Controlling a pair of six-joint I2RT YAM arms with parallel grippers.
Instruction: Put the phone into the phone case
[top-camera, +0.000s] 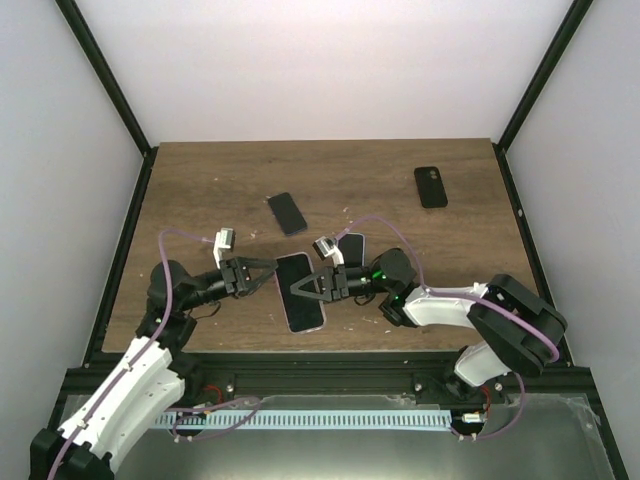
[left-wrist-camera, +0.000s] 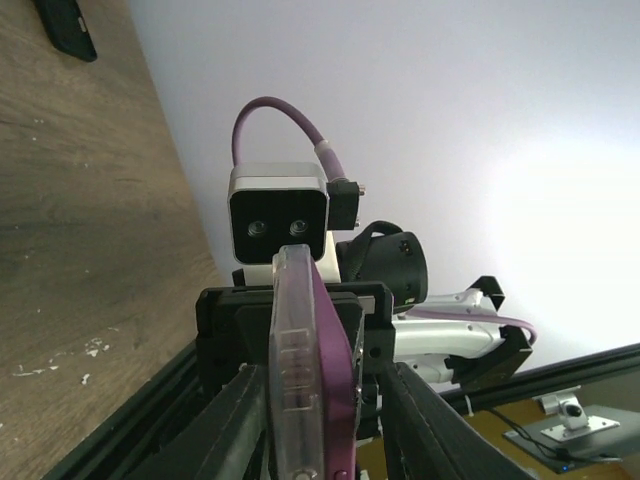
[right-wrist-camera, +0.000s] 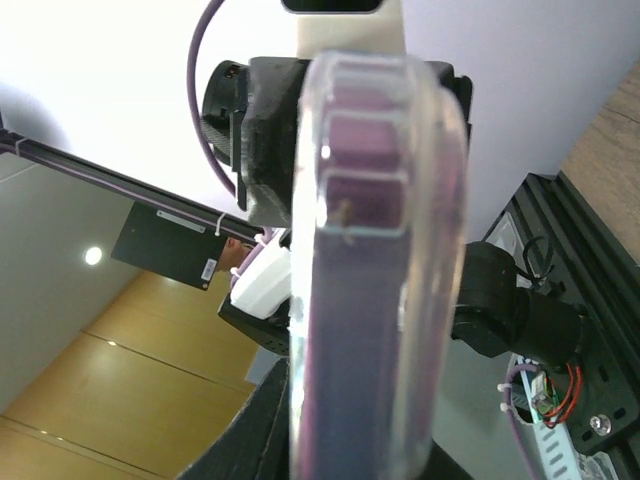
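Wooden tabletop (top-camera: 200, 190), white walls behind. The right wrist view is largely blocked: the clear phone case (right-wrist-camera: 375, 270) stands edge-on and fills much of it, with the purple phone (left-wrist-camera: 338, 395) seated inside it. From above, the cased phone is held up at centre frame between the two grippers, clear of the wood.

Left gripper (top-camera: 268, 272): jaws straddle the case's left edge, one finger (left-wrist-camera: 235, 430) close against it and a gap at the other, so spread apart.

Right gripper (top-camera: 296, 287): at the case's right side, with its fingers cut off behind the case; clamped on it.

A label (right-wrist-camera: 210, 268) on a dark panel is too small to read.

Count: one cased phone, three dark phone-sized slabs. First slab (top-camera: 287, 213) upper centre, second slab (top-camera: 431, 187) upper right, third slab (top-camera: 352, 243) half hidden behind the right gripper. Phones or cases, we cannot tell.
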